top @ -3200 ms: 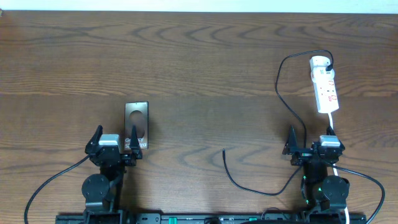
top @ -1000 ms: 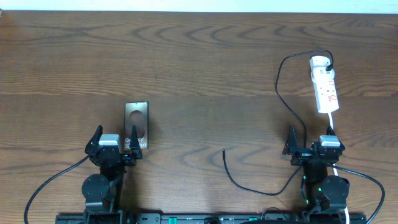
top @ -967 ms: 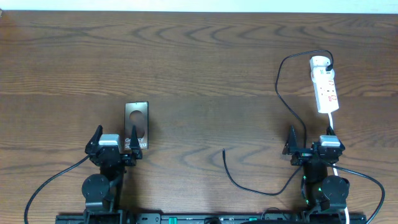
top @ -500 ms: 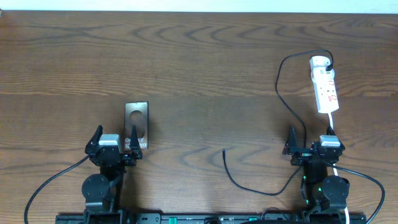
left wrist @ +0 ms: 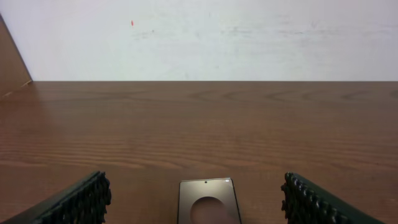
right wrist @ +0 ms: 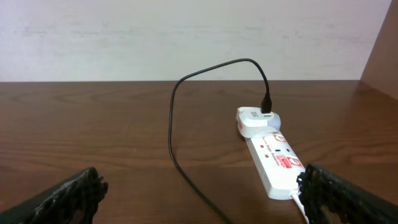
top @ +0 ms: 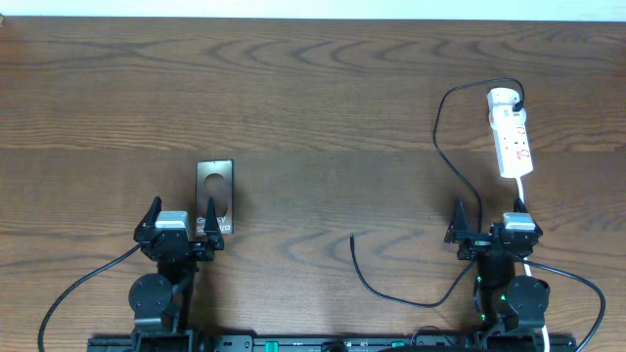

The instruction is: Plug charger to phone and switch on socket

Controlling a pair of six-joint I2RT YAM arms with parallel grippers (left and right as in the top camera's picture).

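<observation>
The phone (top: 215, 191) lies flat on the table, just ahead of my left gripper (top: 181, 217), which is open and empty; in the left wrist view the phone (left wrist: 207, 200) lies between the fingers (left wrist: 193, 202). The charger cable (top: 438, 127) runs from a plug at the far end of the white socket strip (top: 512, 137) down past my right gripper (top: 486, 220) to a loose tip (top: 353, 238) on the table. My right gripper is open and empty; in the right wrist view (right wrist: 199, 199) the cable (right wrist: 177, 112) and socket (right wrist: 268, 152) lie ahead.
The socket's white cord (top: 520, 191) runs back toward the right arm base. Thicker black arm cables (top: 78, 293) trail at the front edge. A white wall (left wrist: 199, 37) stands behind the wooden table.
</observation>
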